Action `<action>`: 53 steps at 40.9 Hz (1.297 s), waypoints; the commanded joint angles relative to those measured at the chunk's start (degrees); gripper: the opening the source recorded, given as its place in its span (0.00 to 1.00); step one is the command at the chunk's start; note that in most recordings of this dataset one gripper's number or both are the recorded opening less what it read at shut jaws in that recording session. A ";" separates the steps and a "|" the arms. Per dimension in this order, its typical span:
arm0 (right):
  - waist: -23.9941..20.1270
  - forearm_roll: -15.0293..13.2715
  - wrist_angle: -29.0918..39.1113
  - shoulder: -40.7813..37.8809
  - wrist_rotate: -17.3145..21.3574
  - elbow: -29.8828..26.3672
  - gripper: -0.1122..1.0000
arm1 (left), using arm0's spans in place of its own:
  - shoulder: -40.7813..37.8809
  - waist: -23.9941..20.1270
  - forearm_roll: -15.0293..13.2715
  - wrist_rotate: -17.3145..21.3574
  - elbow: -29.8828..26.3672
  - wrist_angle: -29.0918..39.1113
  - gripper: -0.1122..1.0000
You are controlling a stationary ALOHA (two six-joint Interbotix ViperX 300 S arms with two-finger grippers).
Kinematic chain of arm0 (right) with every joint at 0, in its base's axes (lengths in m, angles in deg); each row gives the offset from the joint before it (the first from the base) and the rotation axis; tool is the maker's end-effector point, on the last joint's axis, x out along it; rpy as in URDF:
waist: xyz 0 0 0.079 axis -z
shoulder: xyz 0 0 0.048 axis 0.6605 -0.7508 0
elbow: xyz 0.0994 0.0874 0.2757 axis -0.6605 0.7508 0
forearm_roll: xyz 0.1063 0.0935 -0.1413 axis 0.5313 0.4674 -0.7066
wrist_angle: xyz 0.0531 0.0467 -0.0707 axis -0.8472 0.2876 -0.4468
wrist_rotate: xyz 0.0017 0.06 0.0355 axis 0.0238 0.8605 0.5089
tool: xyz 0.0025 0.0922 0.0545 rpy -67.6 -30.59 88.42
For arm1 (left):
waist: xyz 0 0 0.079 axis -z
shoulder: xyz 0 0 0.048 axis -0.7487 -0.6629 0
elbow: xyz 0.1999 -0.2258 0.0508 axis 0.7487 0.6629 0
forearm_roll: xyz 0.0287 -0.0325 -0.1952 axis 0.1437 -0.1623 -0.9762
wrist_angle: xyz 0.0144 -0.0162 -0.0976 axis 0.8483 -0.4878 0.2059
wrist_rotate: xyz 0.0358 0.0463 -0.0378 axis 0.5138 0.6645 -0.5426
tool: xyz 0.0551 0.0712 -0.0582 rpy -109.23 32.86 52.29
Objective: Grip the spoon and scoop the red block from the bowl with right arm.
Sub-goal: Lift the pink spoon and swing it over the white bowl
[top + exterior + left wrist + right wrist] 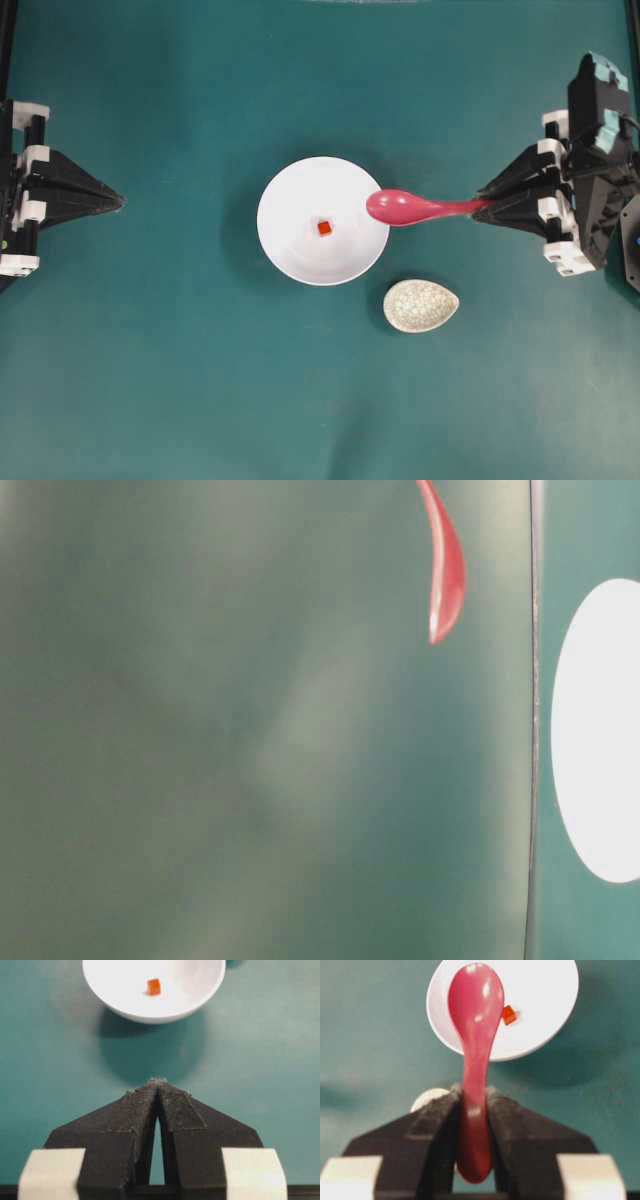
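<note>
The white bowl [300,250] stands mid-table with the tiny red block [324,228] near its middle. My right gripper [484,208] is shut on the handle of the pink-red spoon [405,207], held level, its scoop over the bowl's right rim and apart from the block. In the right wrist view the gripper [474,1091] clamps the spoon [475,1015], and the block [509,1015] lies just right of the scoop in the bowl [545,990]. My left gripper [120,201] is shut and empty at the far left, its tips [158,1081] facing the bowl [190,980] and block [154,986].
A small speckled cream oval dish [421,305] lies just below and right of the bowl, under the spoon's line; it peeks out behind the right gripper [427,1097]. The table-level view shows only the spoon's scoop [447,570] and part of the bowl [600,730]. Green mat all around.
</note>
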 commanded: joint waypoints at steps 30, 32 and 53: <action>4.66 -2.55 26.37 -18.63 0.44 -23.73 0.31 | -0.35 -0.18 0.18 0.00 -1.67 0.79 0.10; 4.75 -2.55 27.95 -20.21 0.44 -25.05 0.31 | -0.35 -0.18 0.18 0.00 -1.67 0.79 0.10; 4.83 -8.35 39.20 -31.46 0.53 -37.00 0.31 | -0.35 -0.18 0.18 0.00 -1.67 1.41 0.10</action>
